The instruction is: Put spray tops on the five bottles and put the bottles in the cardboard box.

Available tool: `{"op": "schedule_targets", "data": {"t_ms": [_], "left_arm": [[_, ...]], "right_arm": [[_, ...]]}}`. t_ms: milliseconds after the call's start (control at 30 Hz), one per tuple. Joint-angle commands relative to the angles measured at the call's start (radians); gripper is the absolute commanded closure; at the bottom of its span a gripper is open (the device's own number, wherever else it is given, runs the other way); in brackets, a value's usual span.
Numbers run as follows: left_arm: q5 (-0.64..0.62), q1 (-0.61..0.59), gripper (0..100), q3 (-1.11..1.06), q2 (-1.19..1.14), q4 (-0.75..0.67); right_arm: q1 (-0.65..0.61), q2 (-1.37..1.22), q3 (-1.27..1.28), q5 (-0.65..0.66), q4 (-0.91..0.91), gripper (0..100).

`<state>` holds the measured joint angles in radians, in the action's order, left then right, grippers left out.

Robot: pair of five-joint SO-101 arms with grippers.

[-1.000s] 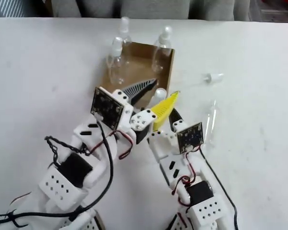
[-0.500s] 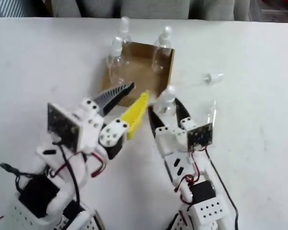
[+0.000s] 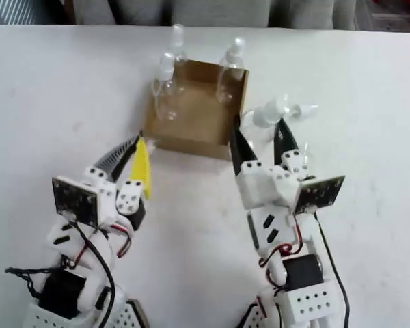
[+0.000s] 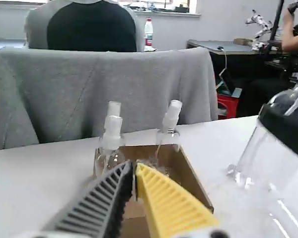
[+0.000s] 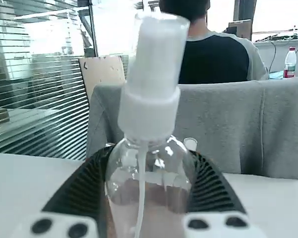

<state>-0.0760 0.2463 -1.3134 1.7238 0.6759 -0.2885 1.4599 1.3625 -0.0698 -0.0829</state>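
The right arm reaches up from the lower right of the high view, its wrist level. The right gripper (image 3: pixel 257 128) points toward the upper edge and has its black fingers closed around a clear bottle (image 3: pixel 265 115). This bottle carries a white spray top and is held just beside the right wall of the cardboard box (image 3: pixel 191 145), outside it. In the right wrist view the bottle (image 5: pixel 149 183) stands upright between the two fingers of the right gripper (image 5: pixel 151 156), and its white top rises above them.

The left arm is folded at the lower left of the high view. The left gripper (image 3: pixel 138 142) slants up toward the box's lower left corner and stops just short of it. Its grey and yellow fingers are pressed nearly together and nothing is between them. In the left wrist view the left gripper (image 4: pixel 132 171) aims at the open box (image 4: pixel 191 176).

Three capped bottles (image 3: pixel 165 89) stand upright at the far end of the box, two at its left and one at its right. All three are inside. A loose spray top (image 3: pixel 304 109) lies on the white table (image 3: pixel 68 82) right of the held bottle.
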Motion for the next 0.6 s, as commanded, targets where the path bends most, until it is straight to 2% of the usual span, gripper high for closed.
{"op": "schedule_targets", "data": {"t_ms": [0,100,267,400,567], "left_arm": [[0.009,-0.071,98,-0.078,0.122,-0.005],[0.009,-0.122,98,-0.110,0.105,-0.005],[0.008,-0.163,98,-0.245,0.104,-0.006],[0.014,-0.165,98,-0.381,0.097,-0.109],[0.015,-0.179,98,-0.381,0.099,-0.051]], "right_arm": [[0.008,-0.131,-0.147,-0.008,-0.001,98.4],[0.008,-0.275,-0.239,-0.009,0.007,98.4],[0.008,-0.481,-0.302,-0.011,0.153,98.4],[0.008,-0.665,-0.328,-0.009,0.280,98.4],[0.008,-0.917,-0.379,-0.009,0.429,98.4]]}}
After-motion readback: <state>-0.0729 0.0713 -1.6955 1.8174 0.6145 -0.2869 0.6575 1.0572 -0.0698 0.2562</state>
